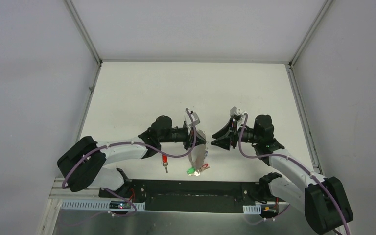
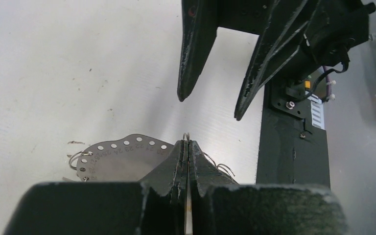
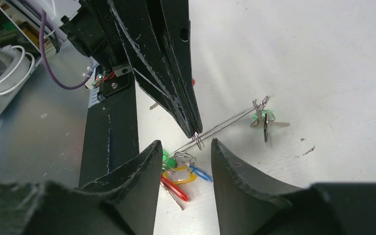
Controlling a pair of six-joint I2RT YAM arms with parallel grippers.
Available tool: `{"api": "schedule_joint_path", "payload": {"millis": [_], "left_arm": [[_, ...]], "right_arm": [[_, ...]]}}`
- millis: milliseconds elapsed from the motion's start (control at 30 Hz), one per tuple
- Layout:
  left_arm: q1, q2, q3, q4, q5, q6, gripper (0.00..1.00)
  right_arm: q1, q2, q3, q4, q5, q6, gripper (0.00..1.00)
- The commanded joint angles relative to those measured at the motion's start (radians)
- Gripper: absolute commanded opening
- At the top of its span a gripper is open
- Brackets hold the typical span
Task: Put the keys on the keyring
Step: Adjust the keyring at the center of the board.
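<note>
Keyring [image 1: 199, 149] hangs near the table's [image 1: 137, 98] front edge, pinched up by the left gripper [image 1: 194, 139] for threading; its wrist view shows jaws pressed onto the wire; the right wrist view shows the right gripper [image 3: 186, 144] spread, facing it, with keys [image 3: 174, 186] hanging on the keyring.

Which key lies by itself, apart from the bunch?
The red-headed key, alone on the table left of the bunch; the others hang together with the green key on the keyring.

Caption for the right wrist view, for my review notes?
Left hand pinches the thin grey metal keyring; the open right hand faces it, small keys with coloured plastic heads below.
</note>
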Motion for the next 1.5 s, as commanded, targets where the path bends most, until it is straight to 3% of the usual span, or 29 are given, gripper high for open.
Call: {"api": "schedule_joint_path", "payload": {"millis": [0, 367, 900, 1100, 1300, 1467], "left_arm": [[-0.018, -0.056, -0.019, 0.086, 0.064, 0.065, 0.0], [-0.029, -0.131, -0.044, 0.032, 0.077, 0.078, 0.0], [-0.038, -0.146, -0.038, 0.014, 0.075, 0.075, 0.0], [-0.041, -0.143, -0.038, 0.014, 0.072, 0.075, 0.0], [-0.04, -0.143, -0.042, 0.008, 0.061, 0.072, 0.0], [-0.041, -0.144, -0.039, -0.012, 0.054, 0.071, 0.0]], "right_arm": [[0.027, 0.007, -0.011, 0.092, -0.077, -0.106, 0.42], [0.113, 0.069, 0.017, 0.003, -0.062, -0.237, 0.35], [0.173, 0.081, 0.023, 0.046, 0.006, -0.258, 0.28], [0.176, 0.078, 0.026, 0.048, 0.015, -0.249, 0.11], [0.178, 0.073, 0.032, 0.055, 0.016, -0.227, 0.01], [0.178, 0.083, 0.047, 0.051, 0.021, -0.195, 0.0]]}}
